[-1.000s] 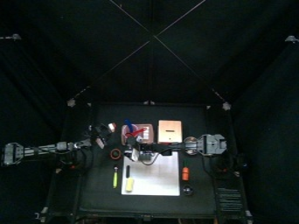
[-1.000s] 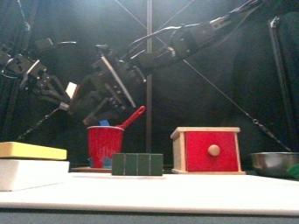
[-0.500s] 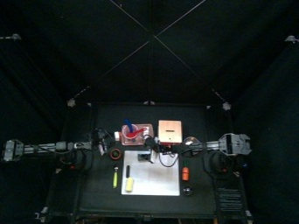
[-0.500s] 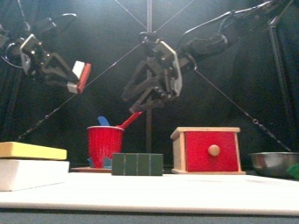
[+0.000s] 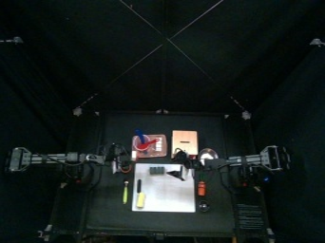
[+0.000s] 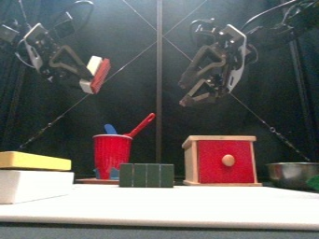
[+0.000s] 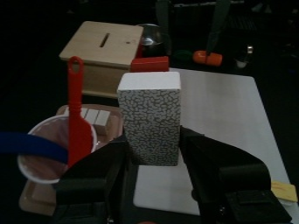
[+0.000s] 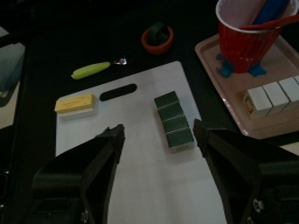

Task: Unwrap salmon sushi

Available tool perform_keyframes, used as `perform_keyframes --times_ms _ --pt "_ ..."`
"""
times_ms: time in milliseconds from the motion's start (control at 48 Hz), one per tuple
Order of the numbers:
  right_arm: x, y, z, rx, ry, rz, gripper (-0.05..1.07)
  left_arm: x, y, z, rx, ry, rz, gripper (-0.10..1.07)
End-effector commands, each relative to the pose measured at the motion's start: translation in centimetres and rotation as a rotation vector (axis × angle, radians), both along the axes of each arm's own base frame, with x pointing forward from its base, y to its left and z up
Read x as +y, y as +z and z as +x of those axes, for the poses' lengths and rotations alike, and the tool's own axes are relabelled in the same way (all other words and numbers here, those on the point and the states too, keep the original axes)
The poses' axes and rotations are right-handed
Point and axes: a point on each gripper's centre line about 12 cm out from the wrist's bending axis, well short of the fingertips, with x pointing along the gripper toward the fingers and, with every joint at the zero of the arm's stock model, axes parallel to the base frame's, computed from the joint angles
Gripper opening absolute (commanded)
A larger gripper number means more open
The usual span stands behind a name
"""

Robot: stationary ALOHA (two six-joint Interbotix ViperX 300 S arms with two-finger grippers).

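Desk [image 8: 111, 22] first: open room lies over the white board [image 8: 122, 171], so travel there. Left hand [image 7: 156, 157] up high, clamped on a white speckled block [image 7: 152, 114]. Right hand [image 8: 156, 129] also up, spread wide, holding nothing. Keep off the tray [image 8: 216, 59] and the red cup [image 8: 247, 39] with its jutting handles. Salmon sushi [image 8: 156, 37]: on the board just beside its handle slot, about nine o'clock from the green blocks [image 8: 176, 122]. Probably best: lower the free hand straight down, pinch low, leave the dark band exposed.
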Motion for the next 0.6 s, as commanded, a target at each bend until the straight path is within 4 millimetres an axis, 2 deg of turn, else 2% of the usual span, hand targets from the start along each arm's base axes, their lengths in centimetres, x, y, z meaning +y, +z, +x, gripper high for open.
perform_keyframes --times_ms 0,167,583 --pt "0.1 1.6 -0.4 -0.066 0.007 0.002 0.95 -0.5 1.3 1.8 -0.013 -0.034 0.012 0.68" --pt "0.6 1.8 -0.4 -0.104 0.033 -0.005 0.95 -1.3 1.4 4.0 0.013 -0.071 0.019 0.68" --pt "1.7 4.0 0.4 -0.357 0.155 -0.033 0.99 -2.6 1.1 8.1 0.055 -0.123 0.057 0.68"
